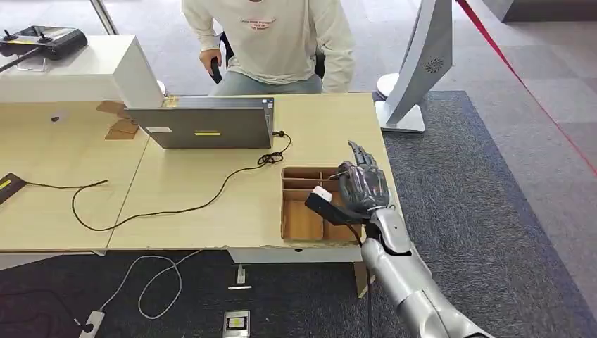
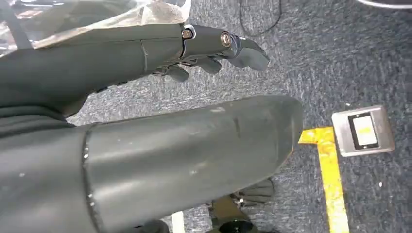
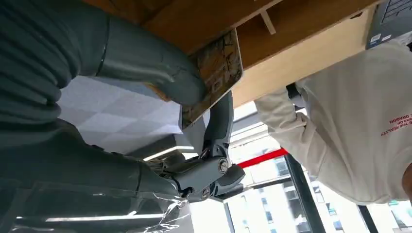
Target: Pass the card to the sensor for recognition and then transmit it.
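Note:
My right hand hovers over the wooden divided tray near the table's front right corner. It pinches a card between thumb and finger, seen edge-on from the head. In the right wrist view the card has a patterned brownish face, and my right hand's thumb presses on it, with the tray's inside close behind. My left hand hangs over grey carpet, fingers stretched out, holding nothing.
A grey laptop stands at the table's far side, with a black cable looping across the top. A person sits behind it, holding a dark object. A white stand is at the right; a black device lies far left.

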